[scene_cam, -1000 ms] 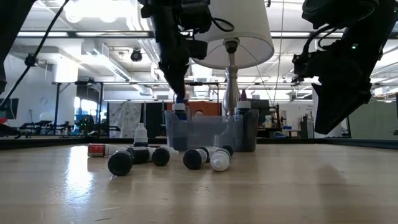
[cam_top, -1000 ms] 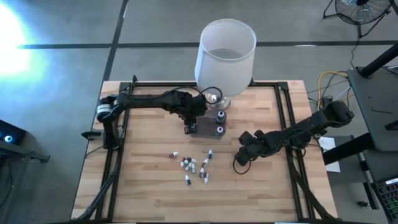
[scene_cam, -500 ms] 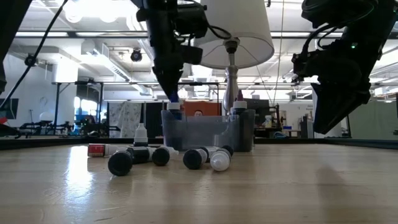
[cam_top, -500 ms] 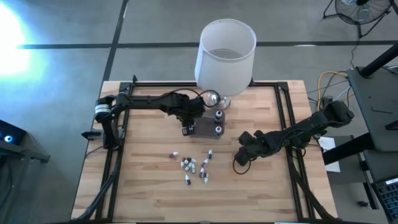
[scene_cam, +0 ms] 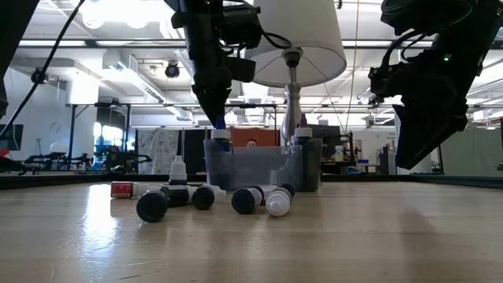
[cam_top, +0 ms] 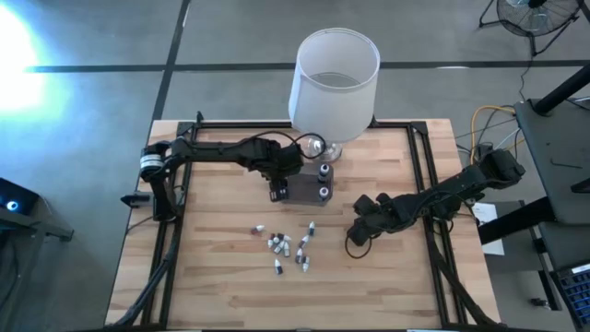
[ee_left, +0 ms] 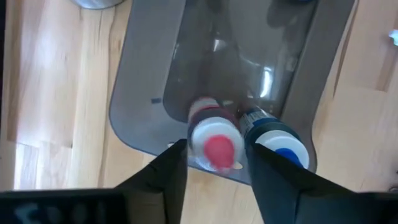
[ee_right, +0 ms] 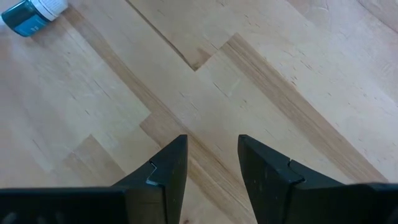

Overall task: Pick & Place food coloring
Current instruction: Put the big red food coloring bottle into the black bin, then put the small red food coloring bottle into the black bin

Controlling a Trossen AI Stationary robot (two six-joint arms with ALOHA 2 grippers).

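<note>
Your left pincer (ee_left: 214,171) hangs over the near-left corner of the clear plastic tub (cam_top: 307,190), fingers spread either side of a red-tipped food coloring bottle (ee_left: 214,142) that stands upright in the tub, its long axis vertical and tip up; whether the fingers touch it you cannot tell. A blue-tipped bottle (ee_left: 277,140) stands upright just beside it. At the tub's other end two more bottles (cam_top: 324,182) stand upright.

The loose bottles (cam_top: 288,243) lie scattered on the wooden-plank surface (cam_top: 221,277) in front of the tub, mostly on their sides and pointing different ways; one (scene_cam: 178,168) stands upright. A white-shaded lamp (cam_top: 334,83) stands behind the tub. Beyond is a workshop with a grey floor.

Your right pincer (ee_right: 208,165), narrowly parted and holding nothing, hovers right of the tub; a teal bottle (ee_right: 34,12) lies on its side near it.
</note>
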